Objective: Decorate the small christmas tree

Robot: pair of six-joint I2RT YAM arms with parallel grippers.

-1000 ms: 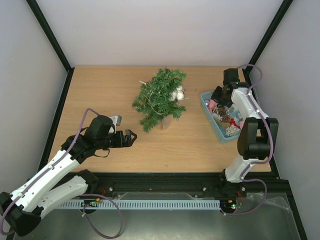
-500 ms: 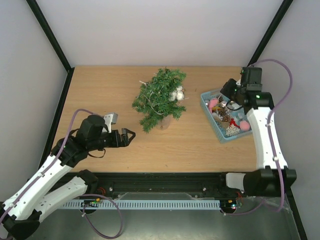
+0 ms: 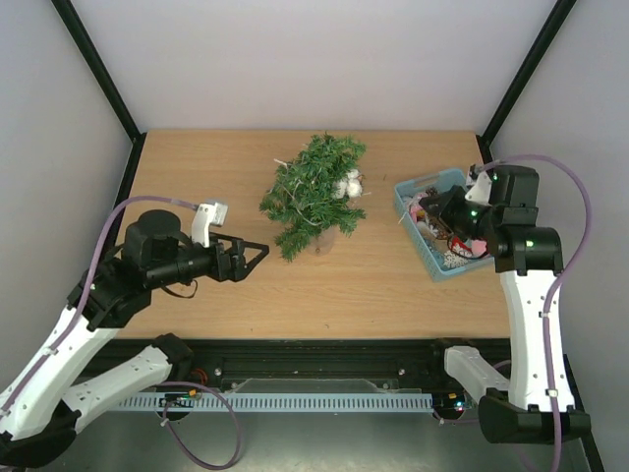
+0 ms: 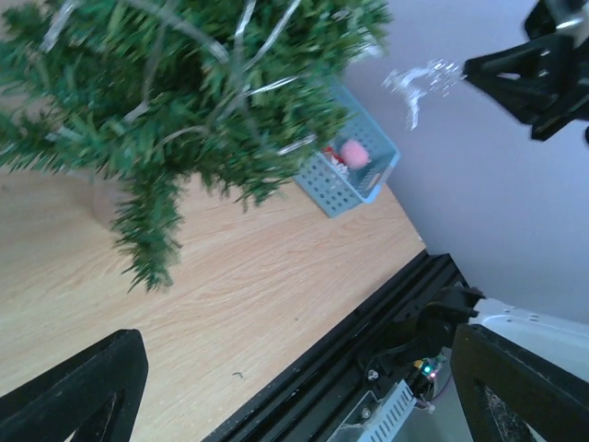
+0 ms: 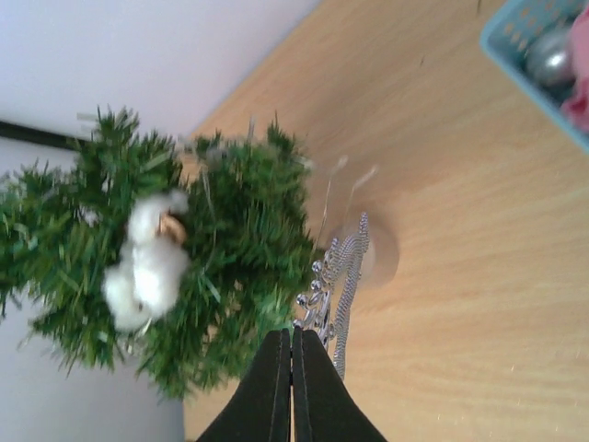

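Observation:
The small christmas tree (image 3: pixel 316 192) stands mid-table on a brownish base, with a white fluffy ornament (image 3: pixel 348 184) on its right side. My right gripper (image 3: pixel 428 209) hangs above the left end of the light-blue basket (image 3: pixel 417 239), pointing at the tree. It is shut on a silver glitter ornament (image 5: pixel 339 281), which dangles at its fingertips (image 5: pixel 292 333) in front of the tree (image 5: pixel 221 267). The same ornament (image 4: pixel 419 83) shows in the left wrist view. My left gripper (image 3: pixel 257 254) is open and empty, a little left of the tree's lowest branches (image 4: pixel 147 230).
The basket (image 4: pixel 342 189) holds several ornaments, pink and silver among them. Silver tinsel strands run through the tree's branches. A black rail (image 3: pixel 324 354) lines the table's near edge, and black frame posts stand at the back corners.
The right arm has risen and swung, lifting its shut gripper out of the basket with the silver ornament and turning it toward the tree. The left arm has lifted, its gripper still aimed at the tree.

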